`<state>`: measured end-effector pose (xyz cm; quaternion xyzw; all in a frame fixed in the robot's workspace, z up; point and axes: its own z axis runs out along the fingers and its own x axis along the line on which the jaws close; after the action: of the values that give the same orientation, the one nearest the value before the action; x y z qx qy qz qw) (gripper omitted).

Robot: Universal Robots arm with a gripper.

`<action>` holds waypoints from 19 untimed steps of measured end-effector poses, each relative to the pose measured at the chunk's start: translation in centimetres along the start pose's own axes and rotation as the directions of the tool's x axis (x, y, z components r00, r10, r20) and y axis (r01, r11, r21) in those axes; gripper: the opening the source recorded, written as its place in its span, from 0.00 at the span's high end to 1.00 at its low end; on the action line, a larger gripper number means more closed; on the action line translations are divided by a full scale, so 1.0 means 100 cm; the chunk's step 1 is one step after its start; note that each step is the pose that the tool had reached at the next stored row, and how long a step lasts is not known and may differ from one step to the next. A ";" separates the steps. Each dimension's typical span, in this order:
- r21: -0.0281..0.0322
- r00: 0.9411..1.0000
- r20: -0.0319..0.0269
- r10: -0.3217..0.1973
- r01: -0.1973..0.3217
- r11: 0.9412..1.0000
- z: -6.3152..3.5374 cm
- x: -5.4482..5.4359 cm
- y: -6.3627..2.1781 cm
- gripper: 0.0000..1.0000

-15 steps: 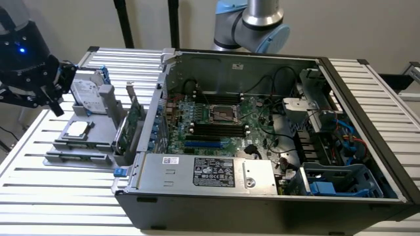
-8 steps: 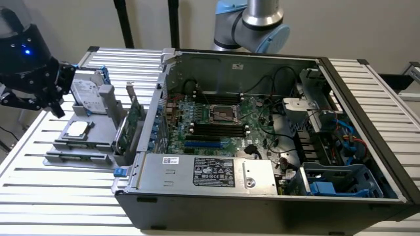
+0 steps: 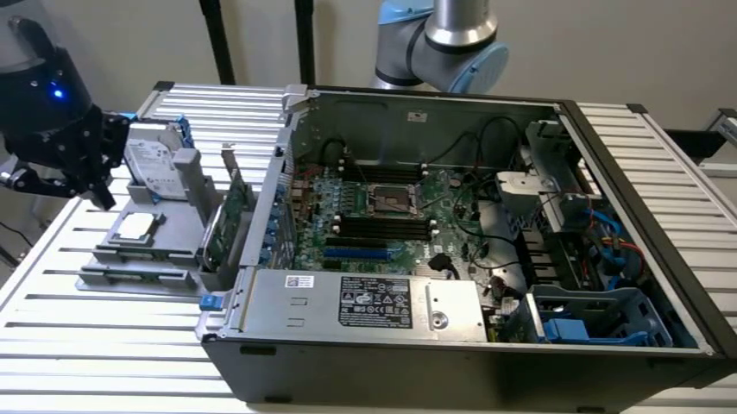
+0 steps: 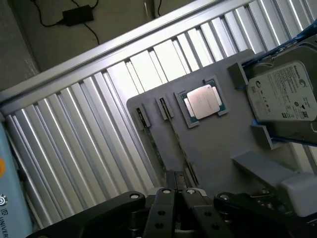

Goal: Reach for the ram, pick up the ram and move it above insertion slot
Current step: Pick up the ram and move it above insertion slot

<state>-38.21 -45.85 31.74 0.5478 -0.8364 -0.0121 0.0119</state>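
The ram (image 4: pixel 174 145) is a thin green stick standing on edge in a slot of the grey holder (image 4: pixel 218 144). My gripper (image 4: pixel 177 192) hovers just short of its near end with the fingers shut and nothing between them. In the exterior view the black gripper (image 3: pixel 92 191) hangs over the slatted table at the exterior view's left of the holder (image 3: pixel 116 280). The black memory slots (image 3: pixel 386 226) lie beside the processor socket on the motherboard in the open computer case (image 3: pixel 461 341).
The holder also carries a processor chip (image 4: pixel 203 101), a hard drive (image 4: pixel 285 91) and a taller green card with a metal bracket (image 3: pixel 236 211). Cables, a drive cage and a power supply (image 3: pixel 368 302) crowd the case. A black adapter (image 4: pixel 77 15) lies on the floor.
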 end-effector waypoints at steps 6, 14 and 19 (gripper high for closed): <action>0.001 0.994 -0.004 -0.109 0.109 0.994 0.0023 0.000 -0.0001 0.89; 0.006 0.968 -0.007 -0.252 0.252 0.968 0.0043 0.000 -0.0002 0.89; 0.012 0.943 -0.009 -0.334 0.334 0.943 0.0045 0.000 -0.0002 0.89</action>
<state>-38.21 -45.85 31.28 0.6817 -0.7315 -0.0066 0.0090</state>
